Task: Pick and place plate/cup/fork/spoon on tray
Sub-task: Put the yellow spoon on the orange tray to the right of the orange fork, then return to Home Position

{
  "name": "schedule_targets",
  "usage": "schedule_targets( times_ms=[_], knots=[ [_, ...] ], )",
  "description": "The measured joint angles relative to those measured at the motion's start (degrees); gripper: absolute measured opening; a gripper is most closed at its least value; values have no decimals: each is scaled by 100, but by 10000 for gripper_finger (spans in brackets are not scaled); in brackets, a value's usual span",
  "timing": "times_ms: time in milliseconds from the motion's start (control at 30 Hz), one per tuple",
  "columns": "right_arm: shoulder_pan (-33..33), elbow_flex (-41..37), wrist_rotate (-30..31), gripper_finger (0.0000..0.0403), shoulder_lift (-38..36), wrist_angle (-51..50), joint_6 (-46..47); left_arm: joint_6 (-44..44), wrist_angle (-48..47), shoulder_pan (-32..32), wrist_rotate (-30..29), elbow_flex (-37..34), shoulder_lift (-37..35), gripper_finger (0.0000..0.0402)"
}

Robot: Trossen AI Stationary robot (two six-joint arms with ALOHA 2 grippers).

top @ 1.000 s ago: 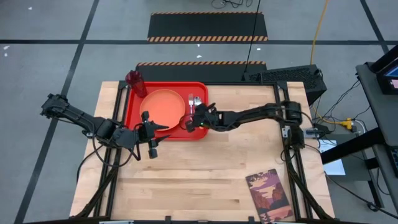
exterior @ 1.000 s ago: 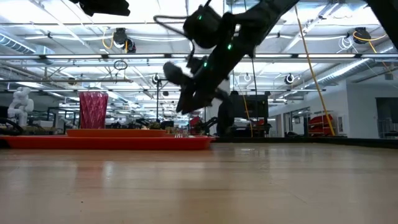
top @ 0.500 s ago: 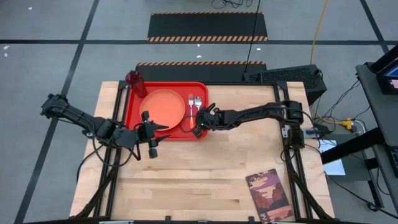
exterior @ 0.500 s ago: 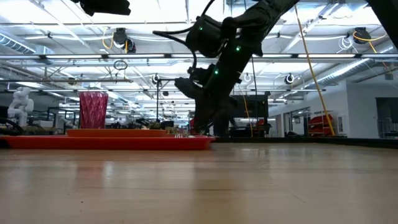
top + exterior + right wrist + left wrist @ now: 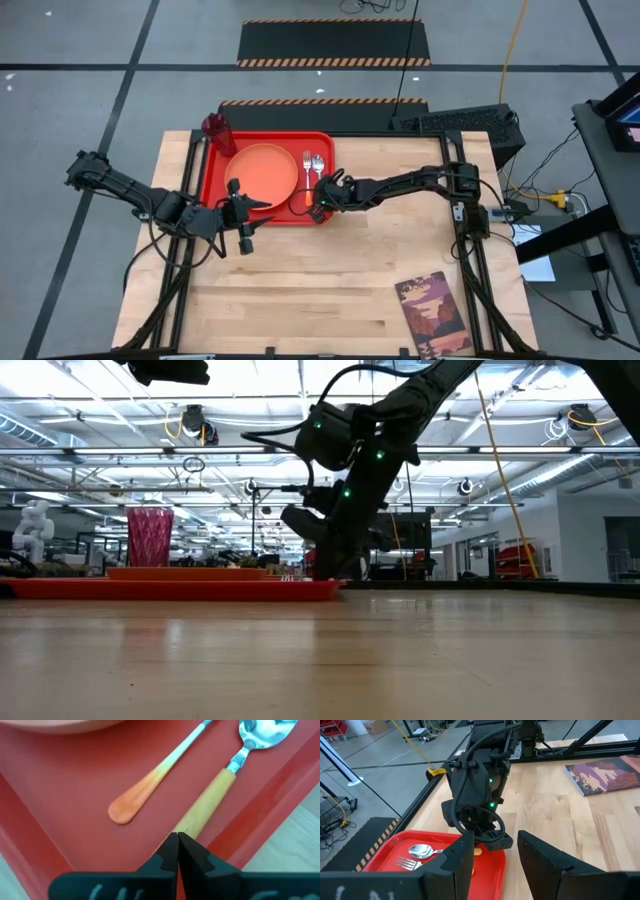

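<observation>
The red tray (image 5: 215, 180) lies at the table's far left. The orange plate (image 5: 262, 172) lies flat on it, with the fork (image 5: 307, 166) and spoon (image 5: 318, 165) to its right, handles toward the near edge. The dark red cup (image 5: 214, 128) stands upright at the tray's far left corner. My right gripper (image 5: 322, 201) is shut, low over the tray's near right corner, its tips at the free end of the spoon's handle (image 5: 202, 815). My left gripper (image 5: 246, 212) is open and empty at the tray's near edge. My right gripper's shut fingertips (image 5: 172, 851) point down at the free end of the spoon's handle (image 5: 189, 827) and hide its very end. I cannot tell whether they touch it. The spoon lies flat on the tray floor beside the fork's handle (image 5: 135, 800).
A brownish printed book (image 5: 432, 312) lies at the table's near right. The tray's raised rim (image 5: 280, 775) runs close beside the spoon. Bare wood lies between the tray and the book. The room beyond shows in the low view.
My right gripper has gone a little toward the table's right edge and down, from above the plate's right rim to the tray's near right corner. Plate, fork, spoon and cup have kept their places.
</observation>
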Motion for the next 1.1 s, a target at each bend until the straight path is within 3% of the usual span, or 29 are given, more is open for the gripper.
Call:
schedule_targets(
  times_ms=[767,1100],
  knots=[
    [4,5,176,0,280,498,55,2,5,-11,92,2,0,157],
    [241,4,279,0,-87,945,-385,4,-42,-11,92,2,0,157]
  ],
)
